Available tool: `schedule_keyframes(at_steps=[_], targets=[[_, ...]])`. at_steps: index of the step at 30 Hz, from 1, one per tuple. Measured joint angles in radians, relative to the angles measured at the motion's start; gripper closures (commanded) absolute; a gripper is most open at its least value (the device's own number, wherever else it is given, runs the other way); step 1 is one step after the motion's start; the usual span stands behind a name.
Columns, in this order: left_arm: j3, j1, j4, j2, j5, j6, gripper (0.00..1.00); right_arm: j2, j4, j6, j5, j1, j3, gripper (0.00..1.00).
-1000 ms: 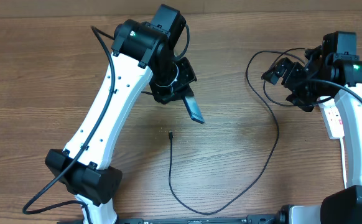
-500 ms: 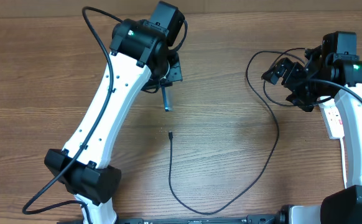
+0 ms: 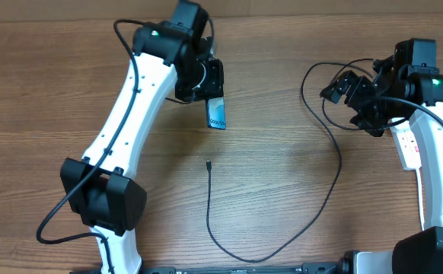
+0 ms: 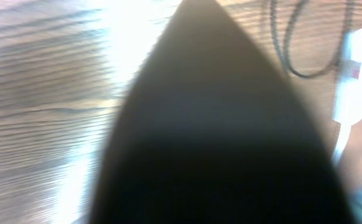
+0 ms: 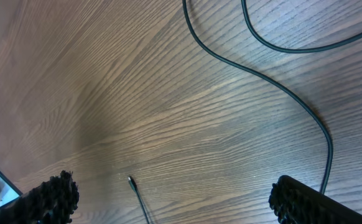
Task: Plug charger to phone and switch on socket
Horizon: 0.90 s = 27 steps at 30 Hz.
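**Overhead.** The left gripper, upper centre-left of the frame, is clamped on the upper end of the slim rectangular phone with a cyan screen and black edges. The screen faces the camera. I cannot tell whether the phone's lower end touches the brown wood-grain table.
- The charger, a long thin black cable, has its small plug tip lying free at centre frame, below the phone and apart from it.
- The cable loops to the bottom edge, then climbs the right side.
- The right gripper, upper right, has its jaws wide apart and holds nothing.
- The white socket is at the right edge, partly under the right arm.

**Left wrist.** A dark blurred wedge fills most of the frame, too close to read. A white shape with a red mark sits at the right edge; it looks to be the socket.

**Right wrist.** The fingertips sit in the two bottom corners with bare table between them. The plug tip is at lower centre-left and the cable curves across the upper right.

**Handling (judgement).**
- Phone: rigid, smooth and likely slippery. The end grip leaves the free end exposed for plugging, but the phone may pivot when pushed.
- Charger: light and limp, with some spring in the loops. Best pinched just behind the tip on the plug body. Held further back, the tip would droop and wander.
- The small connector looks delicate and needs square alignment.
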Motion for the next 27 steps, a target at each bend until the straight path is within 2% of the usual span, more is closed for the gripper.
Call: schedule_keyframes(at_steps=[6,11,17,23,27], targets=[[-0.152,0.106,-0.007,0.000,0.225,0.155,0.96,0.000,0.000,0.000,0.000,0.000,0.000,0.00],[-0.293,0.203,-0.015,0.000,0.490,0.372,0.96,0.000,0.000,0.000,0.000,0.000,0.000,0.00],[-0.476,0.307,0.018,0.000,0.754,0.565,0.96,0.000,0.000,0.000,0.000,0.000,0.000,0.00],[-0.607,0.393,0.086,0.000,0.883,0.666,0.96,0.000,0.000,0.000,0.000,0.000,0.000,0.00],[-0.706,0.385,0.107,0.000,0.974,0.802,0.96,0.000,0.000,0.000,0.000,0.000,0.000,0.00]])
